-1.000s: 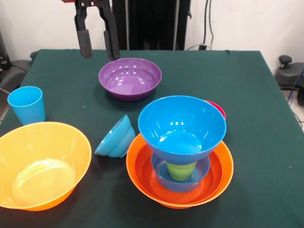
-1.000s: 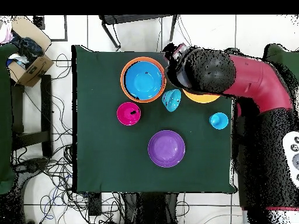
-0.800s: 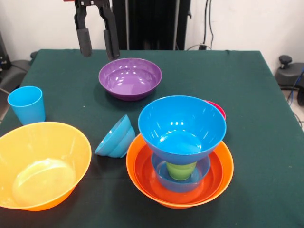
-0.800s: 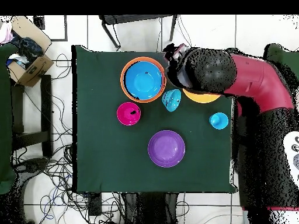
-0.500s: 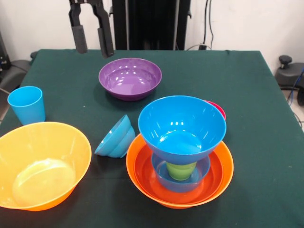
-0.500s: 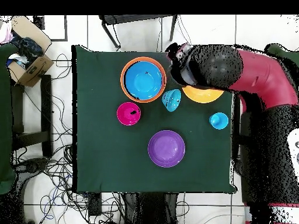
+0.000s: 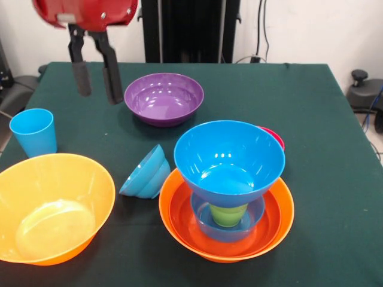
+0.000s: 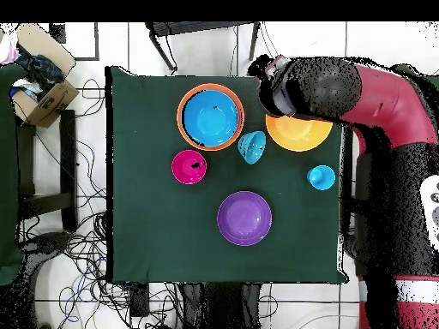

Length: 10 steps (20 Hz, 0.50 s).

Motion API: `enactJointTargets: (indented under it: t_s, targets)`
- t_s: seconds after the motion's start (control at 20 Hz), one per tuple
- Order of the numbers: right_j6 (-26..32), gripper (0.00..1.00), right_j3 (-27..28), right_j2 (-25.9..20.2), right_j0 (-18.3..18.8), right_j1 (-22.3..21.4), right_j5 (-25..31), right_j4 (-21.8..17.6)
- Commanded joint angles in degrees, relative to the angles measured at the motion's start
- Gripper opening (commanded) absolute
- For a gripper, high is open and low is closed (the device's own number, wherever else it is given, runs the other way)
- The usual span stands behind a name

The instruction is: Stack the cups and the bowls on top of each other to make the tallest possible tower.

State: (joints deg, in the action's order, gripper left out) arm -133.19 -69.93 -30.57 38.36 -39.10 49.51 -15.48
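The tower stands front right: a big orange bowl (image 7: pixel 281 227) holds a red-orange bowl (image 7: pixel 179 209), a small blue bowl (image 7: pixel 203 220) with the lime green cup (image 7: pixel 228 214) in it, and a large blue bowl (image 7: pixel 229 156) on top. It also shows in the overhead view (image 8: pixel 210 116). My gripper (image 7: pixel 97 92) hangs open and empty above the cloth, left of the purple bowl (image 7: pixel 163 98). The light blue cup (image 7: pixel 34 131) stands upright at the left. A blue bowl (image 7: pixel 145 173) lies tipped on its side. The second big orange bowl (image 7: pixel 51 206) sits front left. The pink-red bowl (image 7: pixel 275 137) peeks out behind the tower.
The green-clothed table (image 7: pixel 311 119) carries everything. The black pedestal (image 7: pixel 191 30) stands at its far side. In the overhead view the red arm (image 8: pixel 377 94) reaches in from the right, over part of the orange bowl (image 8: pixel 300 133). A cardboard box (image 8: pixel 43 90) and cables lie on the floor.
The gripper has come down and to the left in the front view, still open; the red wrist now shows above it. The cups and bowls have not moved.
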Motion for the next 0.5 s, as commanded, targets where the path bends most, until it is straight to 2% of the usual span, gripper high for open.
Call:
enactJointTargets:
  t_s: [0.05,0.5]
  targets:
    - [15.32,1.00,7.48,-0.93,-2.80,8.16,6.11,-6.03]
    - [15.47,1.00,11.72,-0.91,-3.57,11.10,3.71,-7.53]
